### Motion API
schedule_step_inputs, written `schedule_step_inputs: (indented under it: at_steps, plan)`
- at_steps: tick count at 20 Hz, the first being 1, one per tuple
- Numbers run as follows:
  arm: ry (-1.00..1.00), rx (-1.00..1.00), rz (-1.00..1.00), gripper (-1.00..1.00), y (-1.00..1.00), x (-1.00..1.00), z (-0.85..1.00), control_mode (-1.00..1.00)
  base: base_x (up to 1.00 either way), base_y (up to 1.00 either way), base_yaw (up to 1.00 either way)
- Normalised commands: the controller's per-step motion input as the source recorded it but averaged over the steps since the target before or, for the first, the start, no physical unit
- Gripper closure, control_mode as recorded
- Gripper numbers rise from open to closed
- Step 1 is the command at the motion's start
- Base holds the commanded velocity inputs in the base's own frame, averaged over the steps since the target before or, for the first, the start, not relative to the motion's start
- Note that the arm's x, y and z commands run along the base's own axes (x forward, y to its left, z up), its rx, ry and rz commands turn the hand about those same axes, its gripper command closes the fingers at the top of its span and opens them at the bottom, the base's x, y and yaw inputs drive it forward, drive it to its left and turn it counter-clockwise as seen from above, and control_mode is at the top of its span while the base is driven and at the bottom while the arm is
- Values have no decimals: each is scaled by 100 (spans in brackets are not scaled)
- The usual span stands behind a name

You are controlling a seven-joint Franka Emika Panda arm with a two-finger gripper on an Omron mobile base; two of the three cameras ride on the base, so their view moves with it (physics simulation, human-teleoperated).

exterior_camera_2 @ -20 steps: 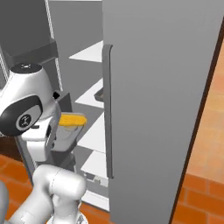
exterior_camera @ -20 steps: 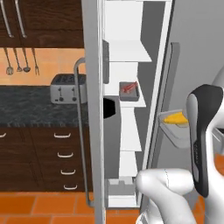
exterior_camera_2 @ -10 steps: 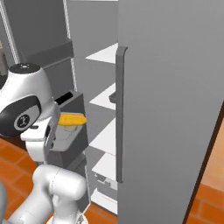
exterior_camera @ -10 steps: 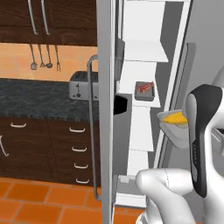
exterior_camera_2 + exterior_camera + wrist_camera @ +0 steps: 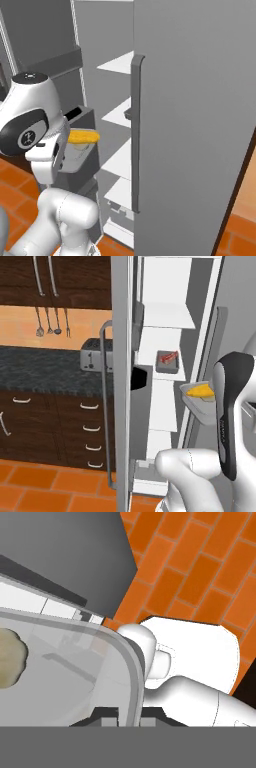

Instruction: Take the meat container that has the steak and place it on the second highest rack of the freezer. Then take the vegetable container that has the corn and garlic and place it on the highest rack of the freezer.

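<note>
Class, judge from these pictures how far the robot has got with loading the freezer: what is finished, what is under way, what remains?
Done: the steak sits in its tray on a freezer shelf, apparently the second from the top. In hand: the gripper carries the tray with the corn and a pale lump, probably garlic, outside the freezer. Left: setting it on the top shelf.

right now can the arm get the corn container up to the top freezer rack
Probably yes. The freezer door stands open, and the highest rack looks bare. The gripper holds the corn container lower, outside, so it must lift and go in.
</note>
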Motion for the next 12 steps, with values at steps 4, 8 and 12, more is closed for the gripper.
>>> schedule_step_inputs:
  at_steps: [4, 8, 12]
  plan:
    - [0, 0, 0, 100, 0, 0, 0, 100, 3, 39, 0]
    - [0, 0, 0, 100, 0, 0, 0, 100, 16, 19, 0]
    - [0, 0, 0, 100, 0, 0, 0, 100, 51, -6, -6]
